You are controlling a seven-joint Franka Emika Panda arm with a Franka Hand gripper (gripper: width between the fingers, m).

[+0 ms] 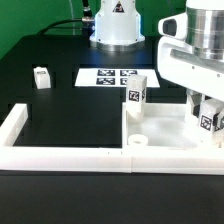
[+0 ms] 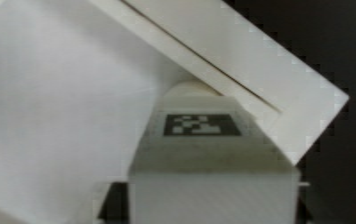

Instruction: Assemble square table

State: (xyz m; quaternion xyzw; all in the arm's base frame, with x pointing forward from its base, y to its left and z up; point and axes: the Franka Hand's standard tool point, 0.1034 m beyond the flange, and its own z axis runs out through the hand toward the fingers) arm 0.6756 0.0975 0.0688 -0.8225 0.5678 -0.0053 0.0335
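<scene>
A white leg block (image 2: 210, 178) stands in the middle, close to the camera, and it carries a black-and-white tag (image 2: 200, 124). Behind it lies the white table slab (image 2: 59, 100), and past the slab's slanted edge there is dark ground (image 2: 326, 35).

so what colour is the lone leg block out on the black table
White leg block, black-and-white tag; best in exterior view.

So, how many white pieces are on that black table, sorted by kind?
Leg blocks: 3
Square tabletop: 1
Marker board: 1
Border wall: 1
Total: 6
</scene>
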